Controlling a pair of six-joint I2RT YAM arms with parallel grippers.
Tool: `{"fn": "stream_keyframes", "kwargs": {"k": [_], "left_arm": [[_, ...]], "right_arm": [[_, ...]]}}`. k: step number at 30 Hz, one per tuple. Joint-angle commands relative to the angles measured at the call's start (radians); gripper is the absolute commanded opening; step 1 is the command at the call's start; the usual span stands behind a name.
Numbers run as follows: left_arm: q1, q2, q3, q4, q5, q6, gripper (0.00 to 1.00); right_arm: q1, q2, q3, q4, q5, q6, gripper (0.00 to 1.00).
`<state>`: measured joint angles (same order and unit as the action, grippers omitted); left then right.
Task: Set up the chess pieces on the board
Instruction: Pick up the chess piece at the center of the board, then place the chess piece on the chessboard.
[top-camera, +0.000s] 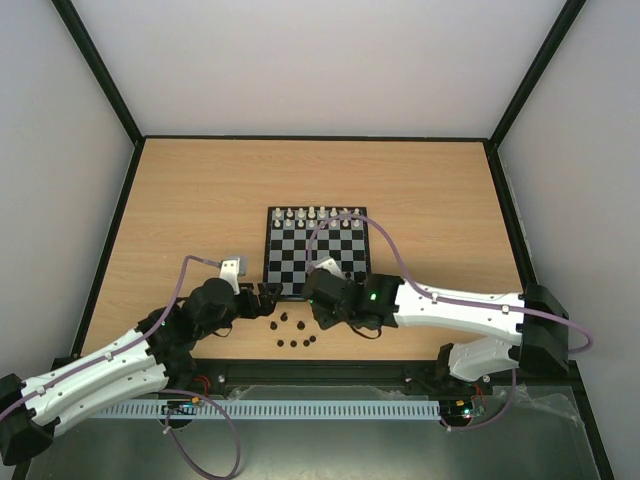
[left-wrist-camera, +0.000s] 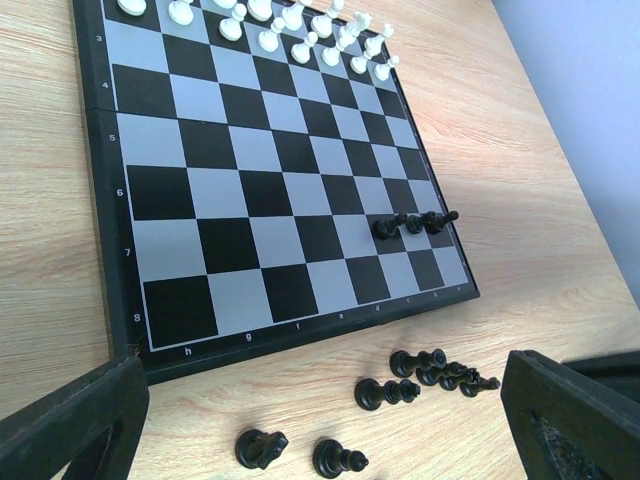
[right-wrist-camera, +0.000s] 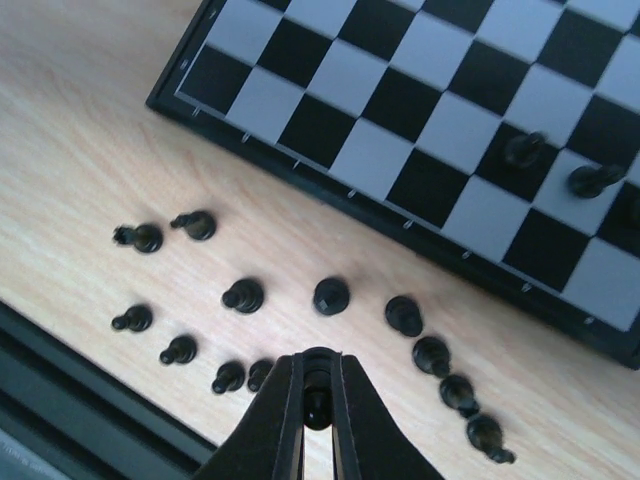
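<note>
The board (top-camera: 280, 262) lies mid-table, its black border (left-wrist-camera: 300, 340) just beyond my left gripper. Three dark chess pieces (left-wrist-camera: 415, 222) stand in a row on its near right corner (right-wrist-camera: 590, 180). Several more dark chess pieces (right-wrist-camera: 330, 296) are scattered on the wood in front of the board (left-wrist-camera: 388, 392). My right gripper (right-wrist-camera: 317, 362) hangs above these loose pieces, shut on one small dark piece (right-wrist-camera: 317, 398) held between its fingers. My left gripper (left-wrist-camera: 320, 425) sits low over the wood at the board's near left, open, with nothing gripped between its fingers (left-wrist-camera: 70, 425).
White pieces (top-camera: 315, 215) fill the board's far rows (left-wrist-camera: 300, 25). A black rail (right-wrist-camera: 60, 400) runs along the table's near edge in front of the loose pieces. Both arms crowd the strip in front of the board (top-camera: 300, 300). Grey walls enclose the table.
</note>
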<state>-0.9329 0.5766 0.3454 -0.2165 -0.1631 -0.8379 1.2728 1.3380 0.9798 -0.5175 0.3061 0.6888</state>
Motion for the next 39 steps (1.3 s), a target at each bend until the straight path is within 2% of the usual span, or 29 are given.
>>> {"fn": "stream_keyframes", "kwargs": {"k": [1,7,18,27,39], "left_arm": [[-0.004,0.003,0.006,-0.001,-0.009,0.008,0.99],[-0.004,0.006,0.011,-0.004,-0.010,0.010,0.99],[-0.004,0.008,0.016,-0.005,-0.010,0.010,0.99],[-0.004,0.007,0.014,-0.004,-0.013,0.010,1.00],[-0.004,0.000,0.007,-0.004,-0.013,0.010,1.00]], "right_arm": [[-0.062,-0.004,0.055,-0.108,0.035,-0.050,0.01],[-0.163,0.056,0.131,-0.107,0.000,-0.152,0.01],[-0.289,0.263,0.247,-0.070,-0.074,-0.242,0.01],[-0.321,0.392,0.279,-0.027,-0.103,-0.264,0.01],[-0.352,0.467,0.269,0.013,-0.098,-0.265,0.01]]}}
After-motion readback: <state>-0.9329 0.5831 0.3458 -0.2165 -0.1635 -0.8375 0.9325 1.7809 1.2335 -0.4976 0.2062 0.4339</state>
